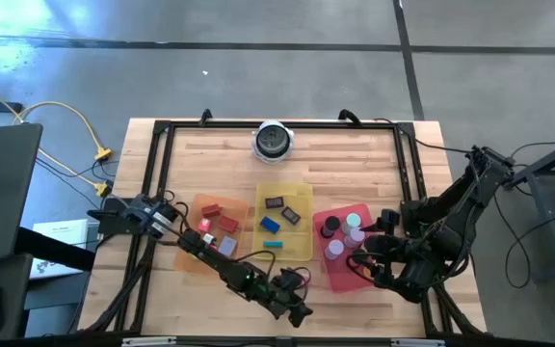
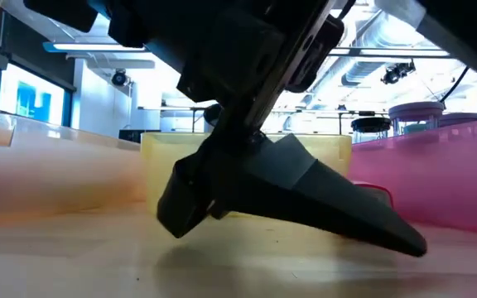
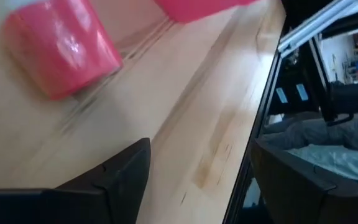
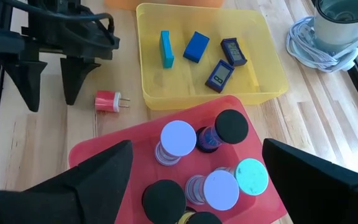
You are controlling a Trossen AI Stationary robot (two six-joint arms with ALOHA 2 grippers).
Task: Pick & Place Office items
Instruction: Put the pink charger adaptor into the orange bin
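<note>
In yellow tray (image 4: 272, 84): blue blocks (image 4: 196, 46); red tray (image 4: 98, 152): lidded jars.

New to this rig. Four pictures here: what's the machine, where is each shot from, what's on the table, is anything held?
Two dark robot arms work at a wooden table. One camera looks down from above, one sits at tabletop height, one rides each wrist.

On the table: an orange tray with red and grey bits, a yellow tray with blue and dark blocks, a red tray with round lidded jars.

The left gripper stands open over a small red plug lying loose on the wood. The right gripper hangs open above the red tray. Nothing is held.
</note>
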